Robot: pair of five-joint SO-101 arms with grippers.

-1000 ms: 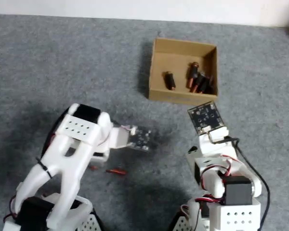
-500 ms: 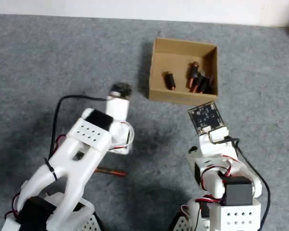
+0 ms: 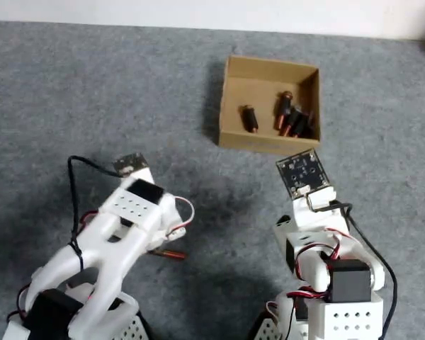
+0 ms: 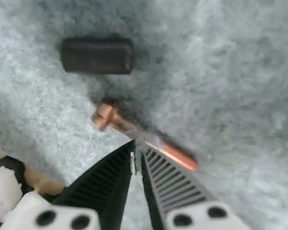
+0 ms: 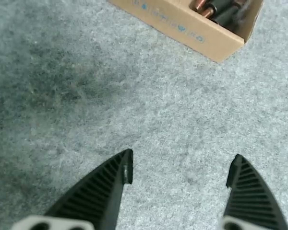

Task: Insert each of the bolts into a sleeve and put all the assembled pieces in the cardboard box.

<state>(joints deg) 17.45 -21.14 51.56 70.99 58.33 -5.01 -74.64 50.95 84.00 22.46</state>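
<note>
The desk (image 3: 78,92) is covered in grey, short-piled felt with a mottled nap. Toward its far edge, right of the middle, stands the cardboard box (image 3: 265,142), a small open-topped square of plain brown card with thin upright walls. Inside lie the assembled pieces (image 3: 292,117): short black cylinders with copper-coloured ends showing. Several are bunched against the box's right-hand wall and one lies apart, nearer the middle of the box floor.

Close to the desk's near edge, on the left side, a loose bolt (image 4: 120,123) lies flat on the felt. It is a slim, smooth copper-coloured rod with a wider head at one end. Near its head, apart from it, a loose sleeve (image 4: 97,56) lies on its side, a stubby matt black tube.

The left arm (image 3: 120,234), white moulded plastic with red and black wires, bends over this spot. The left tool (image 4: 138,154) points down at the bolt's shank. Its ribbed black fingers (image 4: 110,184) are drawn almost together, with only a thin slit between the tips. I cannot tell whether the tips touch the bolt.

The right arm (image 3: 326,262) sits by the near edge on the right. The right tool (image 5: 181,170) hangs over bare felt, short of the box's near wall, with its two ribbed, pointed black fingers spread wide.
</note>
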